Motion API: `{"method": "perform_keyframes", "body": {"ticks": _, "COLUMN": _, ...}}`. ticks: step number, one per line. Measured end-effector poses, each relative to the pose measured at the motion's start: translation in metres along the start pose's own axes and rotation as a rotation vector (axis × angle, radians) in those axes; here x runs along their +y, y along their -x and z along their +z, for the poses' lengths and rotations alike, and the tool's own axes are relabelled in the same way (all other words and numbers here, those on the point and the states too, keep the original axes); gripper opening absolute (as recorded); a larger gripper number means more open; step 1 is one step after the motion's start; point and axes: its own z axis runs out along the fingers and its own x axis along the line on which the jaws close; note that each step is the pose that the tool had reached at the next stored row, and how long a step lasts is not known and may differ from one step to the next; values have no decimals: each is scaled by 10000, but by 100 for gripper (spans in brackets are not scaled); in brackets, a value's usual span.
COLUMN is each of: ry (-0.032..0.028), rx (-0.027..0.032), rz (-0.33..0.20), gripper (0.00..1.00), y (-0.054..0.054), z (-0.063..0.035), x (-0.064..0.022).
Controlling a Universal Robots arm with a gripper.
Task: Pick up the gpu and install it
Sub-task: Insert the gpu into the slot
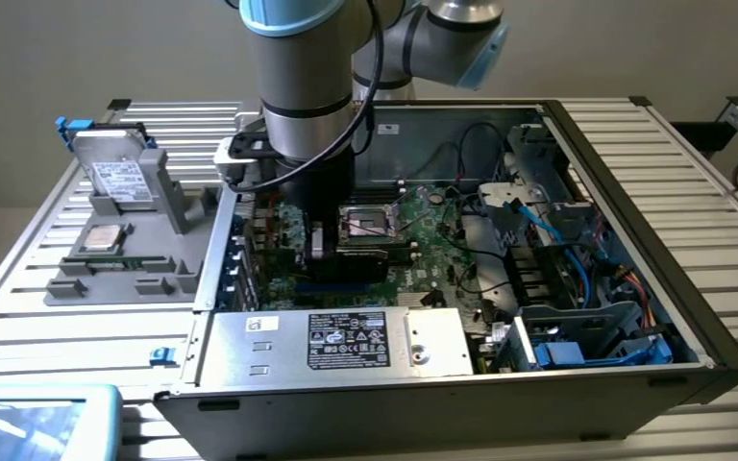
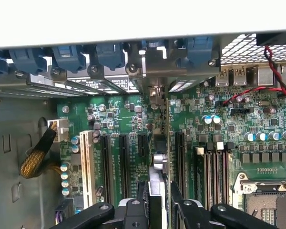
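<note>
The gpu appears edge-on in the wrist view as a thin upright card, its silver bracket end toward the case's rear slot openings. My gripper is shut on it, one black finger on each side. The card stands over the black expansion slots of the green motherboard; I cannot tell whether it is seated. In the exterior view my gripper reaches down into the open computer case, with the gpu as a dark shape below it.
Memory sticks and the CPU socket lie close beside the card. Blue retention clips line the rear wall. A power supply lies along the case's near side in the exterior view. A grey tray on the exterior view's left holds a silver drive.
</note>
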Motion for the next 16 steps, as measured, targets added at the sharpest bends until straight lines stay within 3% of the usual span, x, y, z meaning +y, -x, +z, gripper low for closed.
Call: {"method": "perform_keyframes", "body": {"ticks": 16, "ry": 2, "rx": -22, "rz": -1, "gripper": 29, "y": 1, "z": 9, "x": 23}}
